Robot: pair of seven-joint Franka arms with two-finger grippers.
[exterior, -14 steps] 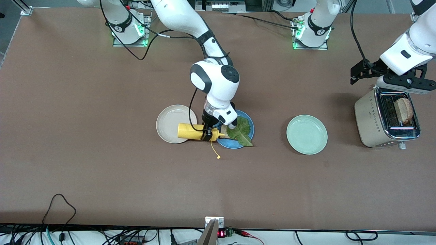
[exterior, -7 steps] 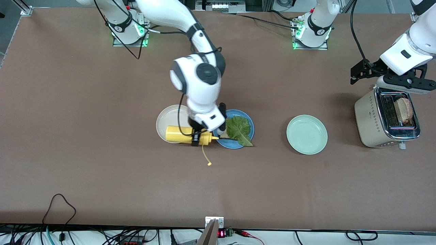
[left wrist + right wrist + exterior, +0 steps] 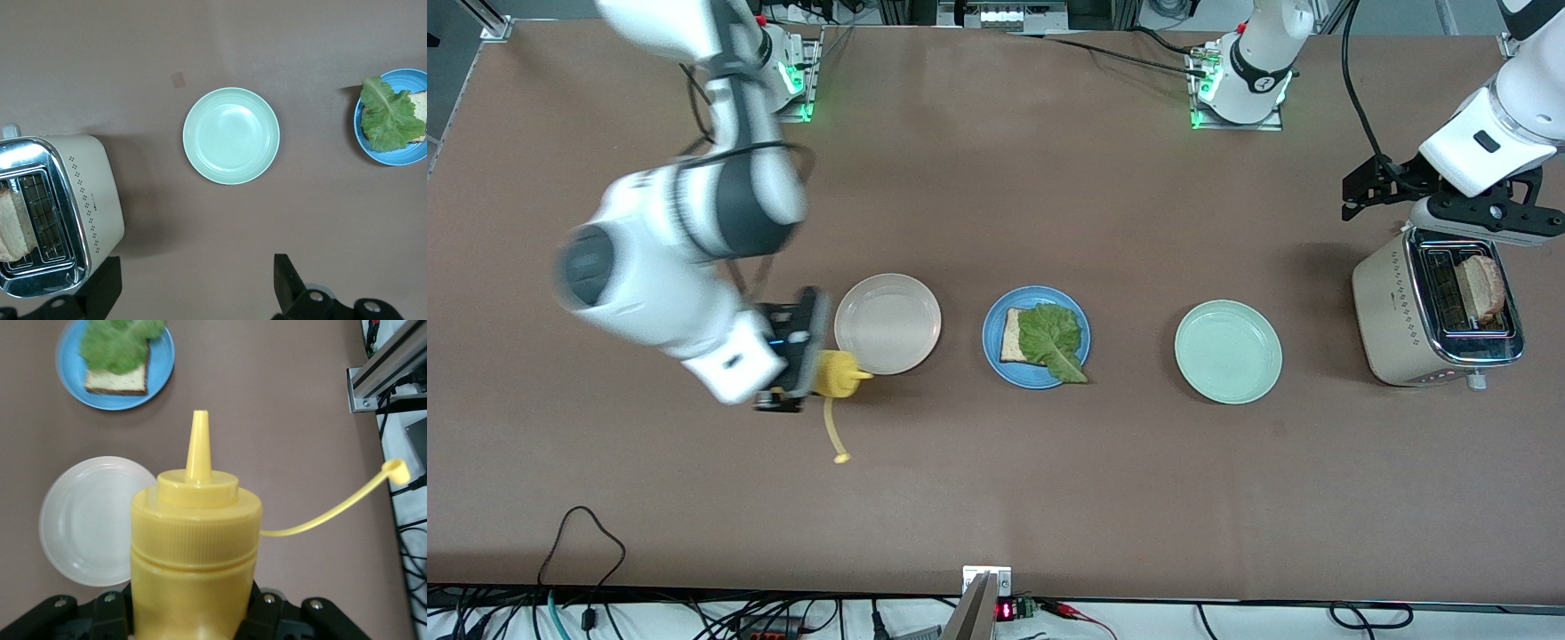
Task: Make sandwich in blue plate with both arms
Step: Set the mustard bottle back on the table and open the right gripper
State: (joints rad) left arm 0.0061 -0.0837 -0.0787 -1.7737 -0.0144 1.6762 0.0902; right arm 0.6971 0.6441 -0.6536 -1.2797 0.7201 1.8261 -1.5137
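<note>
A: What is seen on the table (image 3: 996,498)?
B: A toaster (image 3: 1405,324) is stood under the left claw (image 3: 1440,200), whose fingers are spread, empty.
A: And the blue plate (image 3: 993,347)?
B: Bread (image 3: 1012,336) and lettuce (image 3: 1052,340) are laid on it, between two other plates. A mustard bottle (image 3: 831,373) is clamped in the right claw (image 3: 796,360), beside the cream plate (image 3: 887,323).

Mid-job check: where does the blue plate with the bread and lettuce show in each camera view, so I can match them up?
Front view: the blue plate sits mid-table, between the cream plate and the pale green plate.
Left wrist view: cut off at the picture's edge, beside the pale green plate.
Right wrist view: in a corner, above the yellow bottle's nozzle.
Shared landmark: the lettuce leaf on it.
</note>
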